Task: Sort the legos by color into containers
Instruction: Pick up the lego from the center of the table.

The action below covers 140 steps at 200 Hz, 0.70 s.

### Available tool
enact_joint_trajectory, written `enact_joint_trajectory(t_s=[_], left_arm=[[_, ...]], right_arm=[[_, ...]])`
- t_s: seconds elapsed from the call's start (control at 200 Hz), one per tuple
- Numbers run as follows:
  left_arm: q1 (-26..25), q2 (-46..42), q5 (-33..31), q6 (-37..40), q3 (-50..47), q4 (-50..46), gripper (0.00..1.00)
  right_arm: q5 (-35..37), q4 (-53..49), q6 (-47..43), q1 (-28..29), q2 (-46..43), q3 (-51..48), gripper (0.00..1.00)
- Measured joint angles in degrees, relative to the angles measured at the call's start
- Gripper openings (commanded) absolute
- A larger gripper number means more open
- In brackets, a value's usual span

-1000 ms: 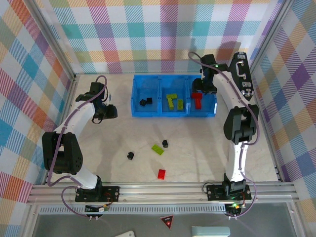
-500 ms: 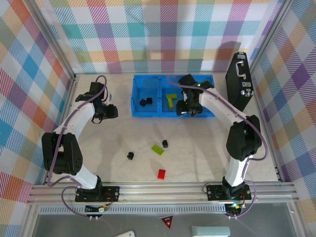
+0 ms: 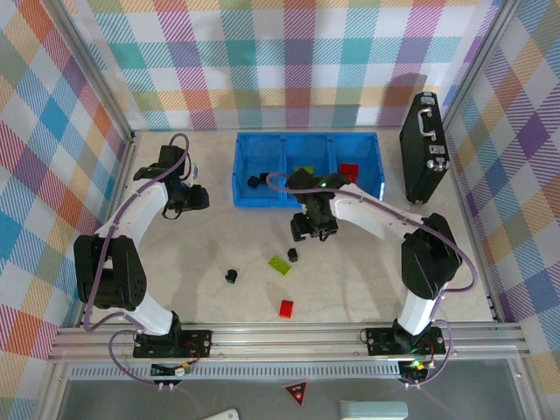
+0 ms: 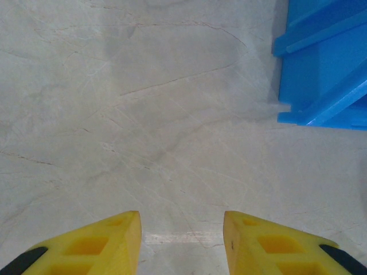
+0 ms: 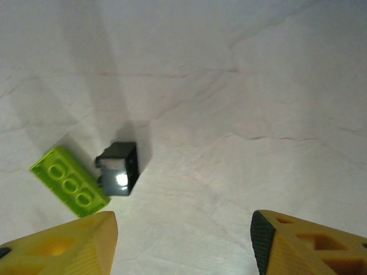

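Top view: blue tray [image 3: 262, 199] w/ three bays sits at far side of worktop [image 3: 175, 262]. It holds a black brick [image 3: 255, 181] in left bay, green brick [image 3: 306, 171] in mid, red brick [image 3: 349, 171] in right, so one colour per bay. R tool [image 3: 313, 229] hangs just in front of tray, jaws apart & empty. Its wrist view shows a loose black brick [image 5: 118, 167] right beside, maybe touching, a loose green brick [image 5: 69, 180], ahead & to the left; prob. lining up on that pair. A 2nd loose black brick [image 3: 231, 276] & loose red brick [image 3: 286, 307] lie nearer the arm bases, apart from each other. L tool [image 3: 194, 198] sits left of tray, jaws parted w/ nothing between, likely kept clear of R arm's path. Four bricks left to sort, by my count.
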Motion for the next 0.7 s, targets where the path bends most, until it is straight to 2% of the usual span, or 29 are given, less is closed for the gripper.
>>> enact_joint_trajectory(t_s=[0.315, 0.7], left_arm=[[0.0, 0.0, 0.0, 0.02, 0.0, 0.0, 0.42], [-0.02, 0.0, 0.0, 0.02, 0.0, 0.0, 0.41]], right_arm=[[-2.12, 3.04, 3.96, 4.83, 4.72, 0.02, 0.58], [-3.43, 6.86, 6.34, 5.44, 9.03, -1.22, 0.52]])
